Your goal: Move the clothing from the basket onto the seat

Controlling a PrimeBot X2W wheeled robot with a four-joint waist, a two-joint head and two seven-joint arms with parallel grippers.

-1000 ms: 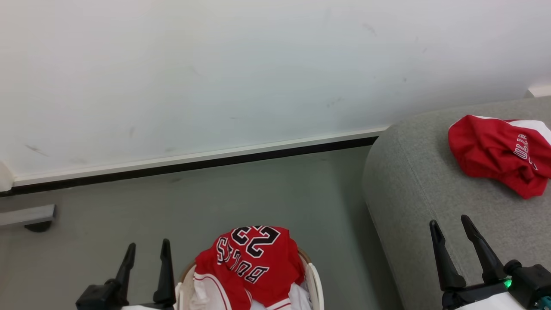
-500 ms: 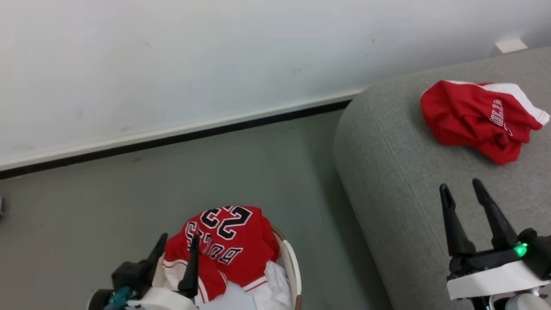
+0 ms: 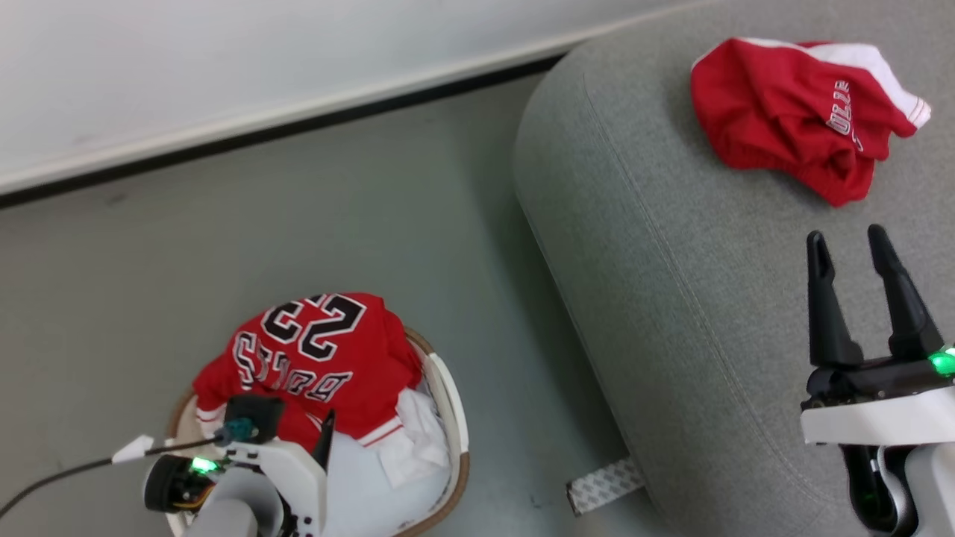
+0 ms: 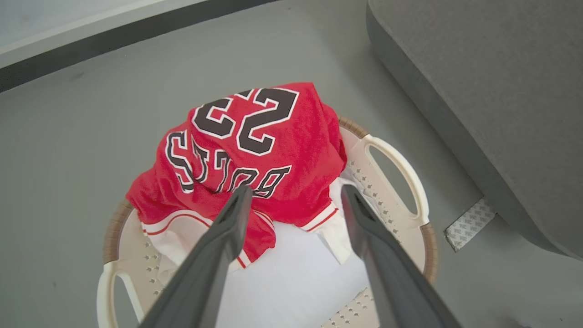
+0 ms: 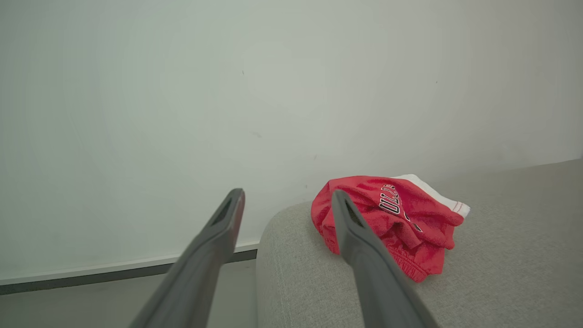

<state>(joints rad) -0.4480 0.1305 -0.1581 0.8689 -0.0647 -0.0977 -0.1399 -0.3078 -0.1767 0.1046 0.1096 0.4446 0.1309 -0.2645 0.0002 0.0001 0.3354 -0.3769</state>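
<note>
A red "BULLS 23" jersey (image 3: 313, 350), part of the clothing, is heaped in the cream basket (image 3: 451, 403) at the lower left, over a pale pad (image 3: 373, 485). In the left wrist view my left gripper (image 4: 296, 189) hangs open above the jersey's (image 4: 255, 136) near hem, inside the basket's (image 4: 410, 168) rim, holding nothing. More red clothing with white trim (image 3: 783, 112) lies crumpled on the grey seat (image 3: 671, 261). My right gripper (image 3: 847, 237) stands open and empty over the seat, a little short of that garment (image 5: 391, 218).
A white wall with a pale baseboard and a dark strip (image 3: 224, 142) runs along the back. Grey floor (image 3: 261, 224) lies between the basket and the seat. A patterned tape strip (image 3: 604, 483) lies at the seat's base. A cable (image 3: 60, 477) trails from my left wrist.
The camera has tilted down and turned, shifting the whole picture. My left gripper has moved from beside the basket to over it. The right gripper stays open above the seat.
</note>
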